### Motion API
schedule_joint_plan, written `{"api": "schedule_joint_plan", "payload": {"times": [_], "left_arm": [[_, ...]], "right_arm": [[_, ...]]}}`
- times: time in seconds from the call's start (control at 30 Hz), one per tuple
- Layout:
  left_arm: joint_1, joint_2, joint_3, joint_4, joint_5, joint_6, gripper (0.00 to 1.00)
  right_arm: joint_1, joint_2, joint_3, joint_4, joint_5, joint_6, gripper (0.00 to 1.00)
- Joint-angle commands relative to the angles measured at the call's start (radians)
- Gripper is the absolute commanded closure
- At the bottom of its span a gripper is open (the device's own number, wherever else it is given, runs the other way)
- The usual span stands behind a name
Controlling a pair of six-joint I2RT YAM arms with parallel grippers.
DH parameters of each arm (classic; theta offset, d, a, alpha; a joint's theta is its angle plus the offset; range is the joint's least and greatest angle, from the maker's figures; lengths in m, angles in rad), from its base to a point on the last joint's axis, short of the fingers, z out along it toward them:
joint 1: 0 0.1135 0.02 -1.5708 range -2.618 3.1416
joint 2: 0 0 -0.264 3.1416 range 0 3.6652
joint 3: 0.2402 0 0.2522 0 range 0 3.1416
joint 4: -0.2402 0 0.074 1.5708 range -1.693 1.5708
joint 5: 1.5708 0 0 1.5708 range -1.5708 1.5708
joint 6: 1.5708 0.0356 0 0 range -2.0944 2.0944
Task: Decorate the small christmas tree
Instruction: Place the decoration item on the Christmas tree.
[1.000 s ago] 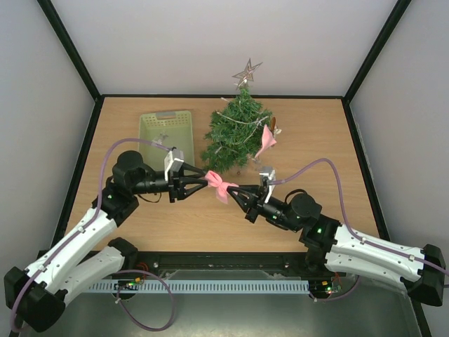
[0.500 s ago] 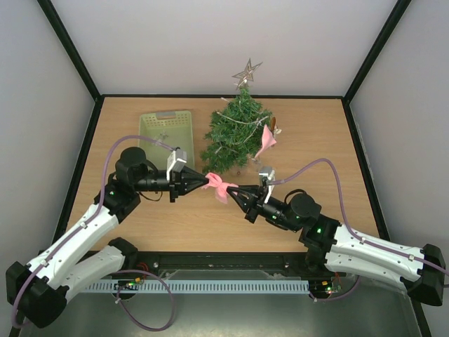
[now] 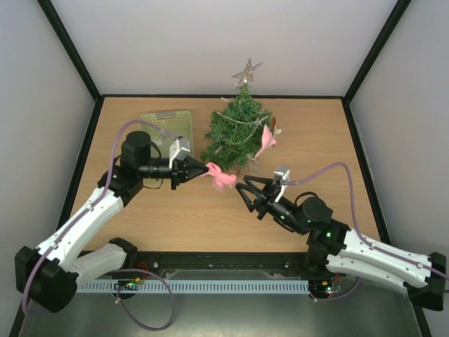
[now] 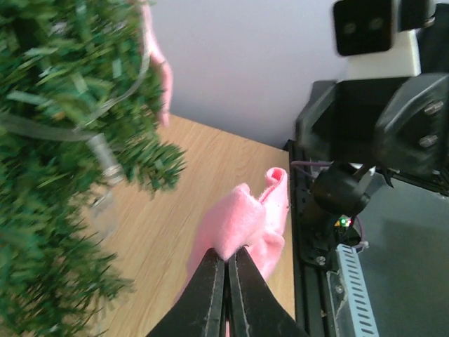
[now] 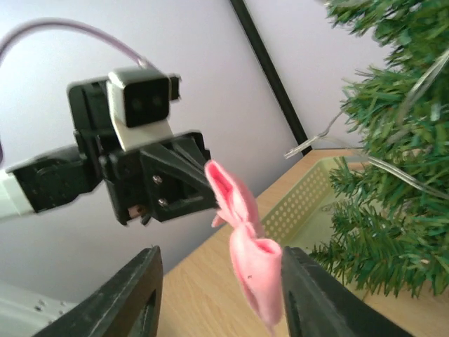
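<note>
- The right gripper (image 3: 241, 189) is nearest, low over the table (image 3: 316, 133) right of centre. Its jaws stand partly apart with nothing between them, and they point far-left at the bow without touching it.
- The right arm reaches in from the near right corner with its elbow bent and its forearm close to the wood.
- A pink bow (image 3: 223, 179) hangs just past those fingers, clear of the table. It looks like soft felt: very light, floppy, unlikely to slip, and likely to sag if held by one loop.
- The left gripper (image 3: 205, 168) is clamped on the bow's far-left loop. In the left wrist view, the tips are pinched tight on a fold of the fabric.
- The left arm stretches from the near left corner with its forearm level and pointing right.
- The small christmas tree (image 3: 235, 133) stands at the far middle of the table, just beyond the bow.
- The tree is probably light and easy to tip, and its needle branches are springy. A branch tip is the best place to seat the bow, pressed in gently.
- Another bow (image 3: 266, 142) sits on the tree's right side, and a star (image 3: 247, 71) is on top.
- The pale green basket (image 3: 168, 121) lies left of the tree.
</note>
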Motion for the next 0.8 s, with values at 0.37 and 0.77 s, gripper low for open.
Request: {"api": "schedule_joint_plan", "payload": {"times": [0.37, 0.77], "left_arm": [[0.127, 0.225, 0.049, 0.101, 0.120, -0.026, 0.98], [0.137, 0.375, 0.145, 0.142, 0.072, -0.064, 0.98]], "right_arm": [[0.004, -0.166, -0.023, -0.085, 0.202, -0.031, 0.35], [0.004, -0.205, -0.025, -0.122, 0.223, -0.043, 0.35]]}}
